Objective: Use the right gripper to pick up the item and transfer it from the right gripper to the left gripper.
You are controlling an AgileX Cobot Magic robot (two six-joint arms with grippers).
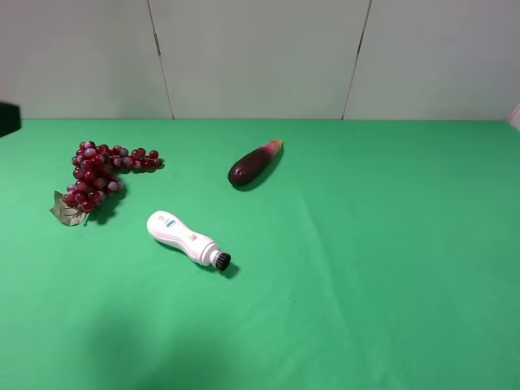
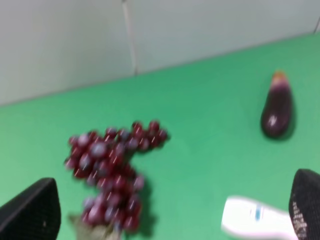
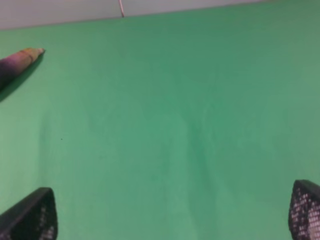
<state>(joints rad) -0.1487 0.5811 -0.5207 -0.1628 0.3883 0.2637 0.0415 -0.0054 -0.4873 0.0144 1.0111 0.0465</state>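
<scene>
The item, a bunch of dark-red grapes [image 1: 96, 175] with a dull green leaf [image 1: 65, 210] at its near end, lies on the green cloth at the left. In the left wrist view the grapes [image 2: 107, 170] show blurred ahead of my left gripper [image 2: 170, 212], which is open and empty; its fingertips [image 2: 32, 210] stand wide apart. My right gripper [image 3: 169, 215] is open over bare cloth, holding nothing, with the grapes out of its view. Of the grippers, only part of the left one shows in the high view.
A dark purple eggplant [image 1: 254, 162] lies near the middle back, also seen as the eggplant [image 2: 276, 107] and its tip [image 3: 15, 62]. A white bottle-shaped device [image 1: 183, 237] with a black tip lies right of the grapes. A black shape [image 1: 6, 118] sits at the left edge.
</scene>
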